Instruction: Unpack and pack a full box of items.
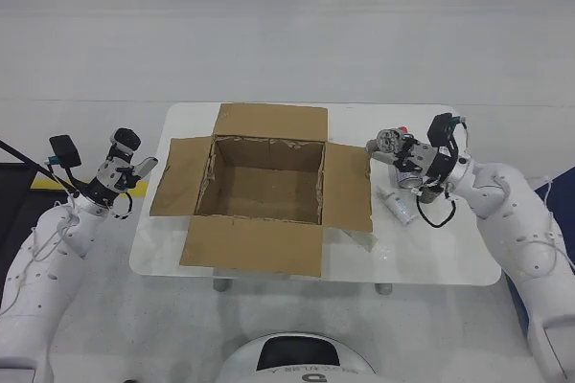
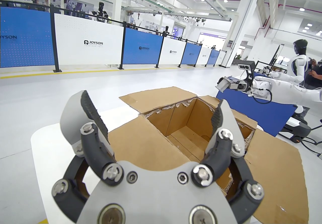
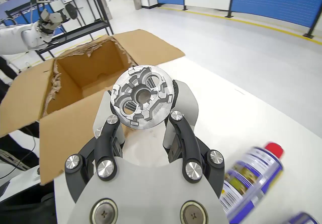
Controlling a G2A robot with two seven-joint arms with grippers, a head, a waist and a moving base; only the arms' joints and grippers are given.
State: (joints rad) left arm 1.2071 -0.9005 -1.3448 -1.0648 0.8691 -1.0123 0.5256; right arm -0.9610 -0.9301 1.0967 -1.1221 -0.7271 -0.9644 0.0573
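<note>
**Box open, disc held beside its right flap**

The brown cardboard box (image 1: 254,244) stands in the middle of the white table (image 1: 441,260) with all four flaps folded outward. The edges of its opening are torn. In the top view the bare cardboard floor inside is visible.

Right gripper (image 1: 398,148): it is held above the table, just outside the box's right flap and toward the far corner of that flap. Its jaws are clamped on a round grey cast-metal disc (image 3: 143,96) with a centre bore and several cut-out holes. The disc is gripped by its rim, with its face turned toward the wrist camera. It is off the table and outside the box.

A spray can with a red cap and a blue-and-white label (image 3: 251,172) lies on its side on the table. It sits beside the box's right flap, nearer the robot than the disc. It touches neither the box nor the gripper.

Left gripper (image 2: 156,119): it is in the air just outside the box's left flap, at the table's edge. Its jaws are spread wide with nothing between the ribbed black pads (image 2: 91,112). From its wrist view it is aimed over the left flap toward the box opening.
</note>
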